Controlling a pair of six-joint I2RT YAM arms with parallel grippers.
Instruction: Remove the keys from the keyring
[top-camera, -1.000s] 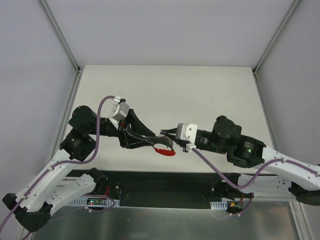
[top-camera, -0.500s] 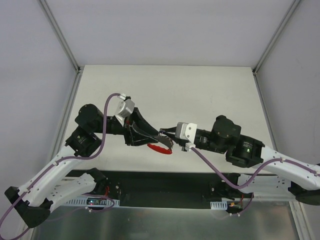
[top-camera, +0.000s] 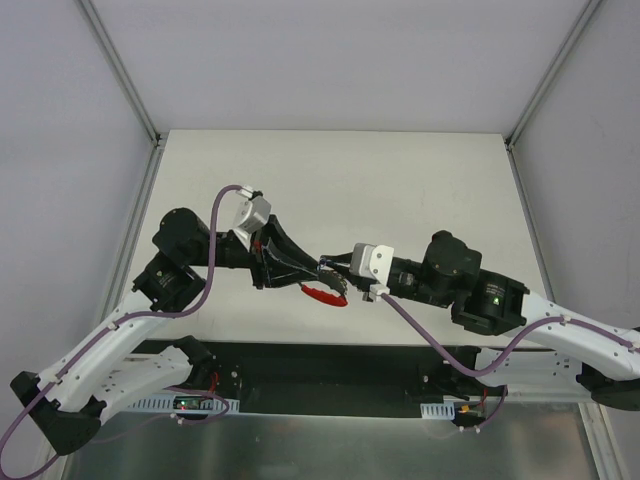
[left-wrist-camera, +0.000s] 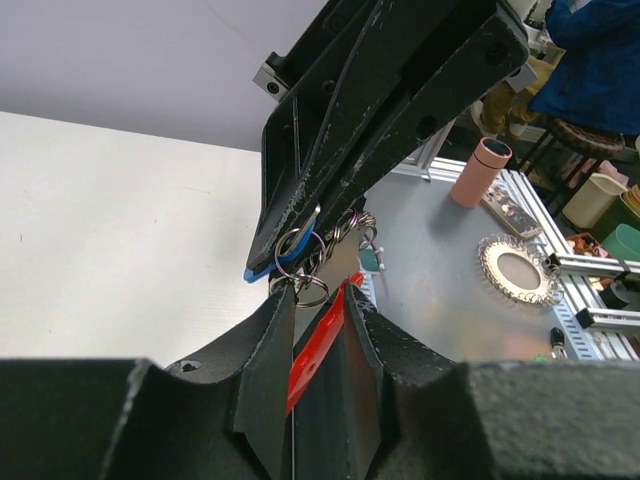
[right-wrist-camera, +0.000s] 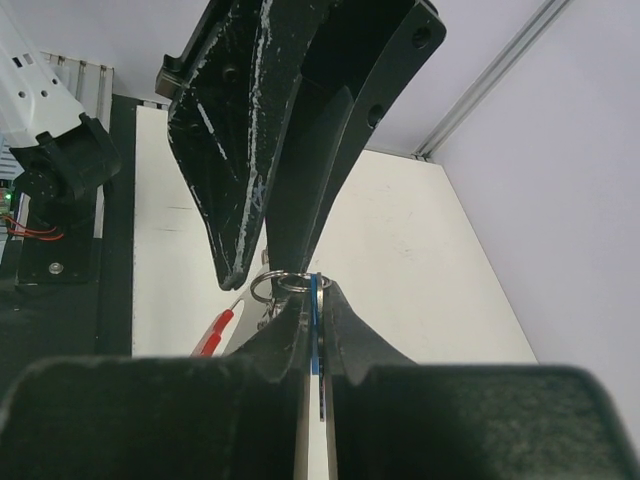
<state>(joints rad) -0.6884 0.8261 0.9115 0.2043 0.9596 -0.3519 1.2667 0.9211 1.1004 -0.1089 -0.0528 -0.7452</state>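
Note:
Both grippers meet over the table's front middle. My left gripper (top-camera: 316, 272) is part open near the keyring's red tag (left-wrist-camera: 316, 345), which lies slanted beyond its fingers. The tag hangs below the fingertips in the top view (top-camera: 325, 295). The keyring's thin wire rings (left-wrist-camera: 303, 268) sit at the left fingertips. My right gripper (right-wrist-camera: 316, 292) is shut on a blue-edged key (right-wrist-camera: 316, 330), with the rings (right-wrist-camera: 280, 284) just ahead of its tips. In the left wrist view the right gripper (left-wrist-camera: 285, 262) reaches in from above. Silvery keys (left-wrist-camera: 345, 255) bunch by the rings.
The white table (top-camera: 400, 190) stretches back from the grippers to grey walls. Black arm bases and cables sit at the near edge (top-camera: 330, 370). Beyond the table, the left wrist view shows a metal bench (left-wrist-camera: 450, 280) with a pink cup and clutter.
The left wrist has swung up and to the right, closer to the right gripper. The red tag has shifted slightly up. The right arm has barely moved.

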